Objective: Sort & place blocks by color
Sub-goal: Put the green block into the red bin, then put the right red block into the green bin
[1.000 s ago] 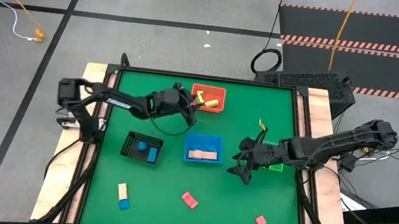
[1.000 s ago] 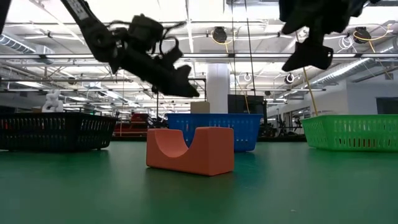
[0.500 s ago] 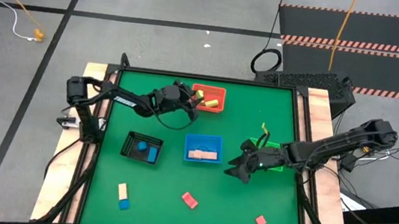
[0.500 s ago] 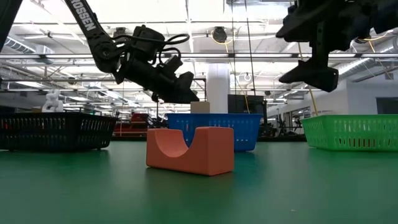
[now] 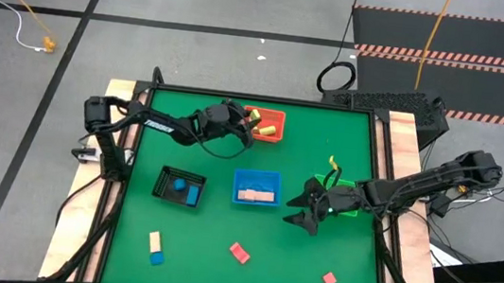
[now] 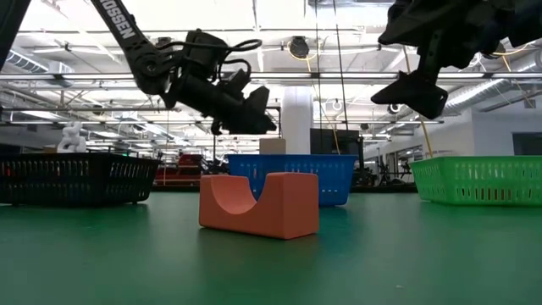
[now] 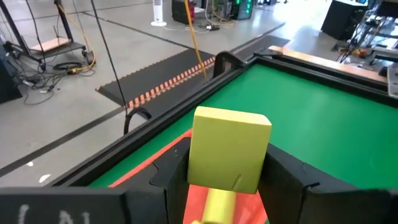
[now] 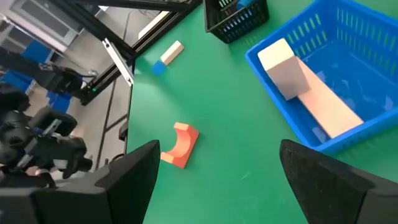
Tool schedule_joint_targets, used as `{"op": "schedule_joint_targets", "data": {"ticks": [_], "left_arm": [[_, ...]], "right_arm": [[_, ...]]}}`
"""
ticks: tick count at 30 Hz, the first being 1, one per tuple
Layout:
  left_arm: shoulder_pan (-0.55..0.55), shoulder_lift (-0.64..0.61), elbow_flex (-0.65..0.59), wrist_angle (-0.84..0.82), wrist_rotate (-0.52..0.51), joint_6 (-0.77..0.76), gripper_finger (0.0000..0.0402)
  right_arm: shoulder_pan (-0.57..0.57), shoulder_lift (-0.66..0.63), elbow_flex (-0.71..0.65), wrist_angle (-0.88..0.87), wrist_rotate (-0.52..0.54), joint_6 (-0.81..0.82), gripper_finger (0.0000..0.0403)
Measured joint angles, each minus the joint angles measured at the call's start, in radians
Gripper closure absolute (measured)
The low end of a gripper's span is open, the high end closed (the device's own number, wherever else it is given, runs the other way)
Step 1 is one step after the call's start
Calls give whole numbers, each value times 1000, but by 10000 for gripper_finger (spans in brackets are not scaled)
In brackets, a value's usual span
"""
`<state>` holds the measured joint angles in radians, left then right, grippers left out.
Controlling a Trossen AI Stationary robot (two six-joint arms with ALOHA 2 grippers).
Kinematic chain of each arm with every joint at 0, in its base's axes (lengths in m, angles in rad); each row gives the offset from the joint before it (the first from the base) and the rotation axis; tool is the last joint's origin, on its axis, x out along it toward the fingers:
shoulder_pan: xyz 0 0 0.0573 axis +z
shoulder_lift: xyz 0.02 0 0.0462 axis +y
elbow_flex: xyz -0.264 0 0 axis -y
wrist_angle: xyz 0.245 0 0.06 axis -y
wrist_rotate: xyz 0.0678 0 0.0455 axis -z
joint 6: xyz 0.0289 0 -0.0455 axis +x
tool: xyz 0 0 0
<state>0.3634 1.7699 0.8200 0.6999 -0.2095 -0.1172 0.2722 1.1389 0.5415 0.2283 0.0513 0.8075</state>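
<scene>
Table (image 5: 222, 233), covered in green, carries four trays, placed here against the blue tray (image 5: 256, 188) near its middle. The black tray (image 5: 180, 187) sits just beside it toward the left arm's side, the red tray (image 5: 265, 125) lies beyond it toward the far edge, and the green tray (image 5: 347, 208) is on the right arm's side, partly hidden by that arm.

The left gripper (image 5: 247, 125) hangs over the red tray, clamped on a yellow block (image 7: 228, 148) (the left wrist view shows it pinched squarely between the dark fingers); another yellow piece (image 5: 269, 130) lies in the red tray below. The right gripper (image 5: 305, 214) hovers above the table between the blue tray and the green tray, fingers spread wide and empty.

Pale tan blocks (image 5: 256, 195) lie inside the blue tray, and blue blocks (image 5: 185, 190) sit in the black tray. Nearer the front edge than the blue tray, a red-pink arch block (image 5: 239, 252) lies loose, a second red-pink block (image 5: 329, 279) well off toward the right arm's side, and a tan block (image 5: 155, 241) touching a small blue block (image 5: 156, 258) toward the left arm's side.
</scene>
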Motion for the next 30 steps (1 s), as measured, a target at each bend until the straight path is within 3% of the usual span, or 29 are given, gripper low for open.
{"op": "schedule_joint_targets", "data": {"ticks": [7, 14, 24, 30], "left_arm": [[-1, 92, 95, -88, 35, 2, 254], [3, 153, 172, -144, 33, 4, 241], [-2, 154, 184, -234, 33, 8, 217], [-2, 105, 184, -240, 33, 9, 185]], "right_arm": [[6, -32, 1, -1, 0, -71, 83], [20, -34, 2, -72, 2, -62, 83], [52, -39, 10, -127, -5, 30, 83], [107, -41, 118, -278, -23, 46, 83]]}}
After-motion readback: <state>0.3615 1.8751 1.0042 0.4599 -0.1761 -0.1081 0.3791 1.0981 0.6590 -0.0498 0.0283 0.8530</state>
